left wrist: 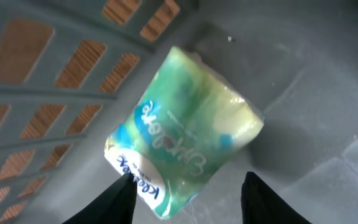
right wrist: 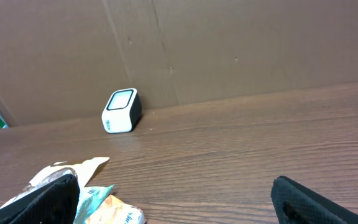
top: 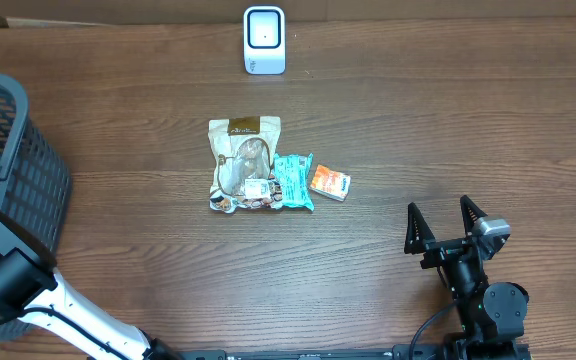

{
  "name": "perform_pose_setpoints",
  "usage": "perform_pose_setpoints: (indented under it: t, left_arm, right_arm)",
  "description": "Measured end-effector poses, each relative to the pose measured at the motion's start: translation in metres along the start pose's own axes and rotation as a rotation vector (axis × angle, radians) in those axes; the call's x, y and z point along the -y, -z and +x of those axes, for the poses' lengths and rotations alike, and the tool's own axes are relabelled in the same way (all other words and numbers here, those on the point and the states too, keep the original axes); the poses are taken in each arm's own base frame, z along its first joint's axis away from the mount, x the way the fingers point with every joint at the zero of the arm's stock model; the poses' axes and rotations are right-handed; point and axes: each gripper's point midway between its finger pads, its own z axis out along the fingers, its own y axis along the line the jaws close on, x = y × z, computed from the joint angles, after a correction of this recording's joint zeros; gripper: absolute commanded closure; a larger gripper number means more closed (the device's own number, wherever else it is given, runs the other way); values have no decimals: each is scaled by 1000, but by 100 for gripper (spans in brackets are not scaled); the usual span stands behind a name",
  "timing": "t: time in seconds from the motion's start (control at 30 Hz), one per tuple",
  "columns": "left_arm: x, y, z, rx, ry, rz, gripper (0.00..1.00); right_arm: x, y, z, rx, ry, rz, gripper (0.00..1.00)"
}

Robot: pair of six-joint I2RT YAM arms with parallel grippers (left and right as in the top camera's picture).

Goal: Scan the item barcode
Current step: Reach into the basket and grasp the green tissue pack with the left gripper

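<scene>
We see the left gripper (left wrist: 189, 177) pointing down inside the basket (left wrist: 55, 74). Its jaws are parted astride the tissue pack (left wrist: 185, 130), one finger clear of it, so no grip. The pack lies by the basket wall. The right gripper (top: 438, 206) is spread wide near the table (top: 468, 120) front edge, well apart from the scanner (top: 264, 40).

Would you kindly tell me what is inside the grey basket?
A green-and-white soft pack lies on the basket floor, partly between the open fingers of the left end effector. Anything beneath the pack is covered.
</scene>
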Motion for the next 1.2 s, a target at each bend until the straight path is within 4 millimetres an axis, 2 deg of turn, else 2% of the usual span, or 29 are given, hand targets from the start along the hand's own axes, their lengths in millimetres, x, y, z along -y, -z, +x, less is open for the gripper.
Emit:
perform_pose_setpoints:
  t: [0.2, 0.33, 0.63, 0.87, 0.93, 1.0, 1.07, 1.2]
  left_arm:
    - [4, -10, 2, 22, -22, -4, 62]
    - [4, -14, 3, 33, -28, -14, 96]
    - [2, -13, 7, 15, -46, -27, 96]
    - [1, 1, 14, -4, -26, -11, 96]
    - [-2, 13, 10, 21, -1, -11, 96]
    - [-11, 36, 0, 76, 46, -13, 96]
    - [-23, 72, -14, 158, 111, -16, 96]
    - [-44, 158, -31, 334, 269, 36, 96]
  right_arm:
    - [0, 0, 0, 0, 0, 0, 0]
    - [0, 0, 0, 0, 0, 0, 0]
    - [0, 0, 0, 0, 0, 0, 0]
    - [0, 0, 0, 0, 0, 0, 0]
    - [0, 0, 0, 0, 0, 0, 0]
    - [0, 0, 0, 0, 0, 0, 0]
    - [0, 0, 0, 0, 0, 0, 0]
    - [0, 0, 0, 0, 0, 0, 0]
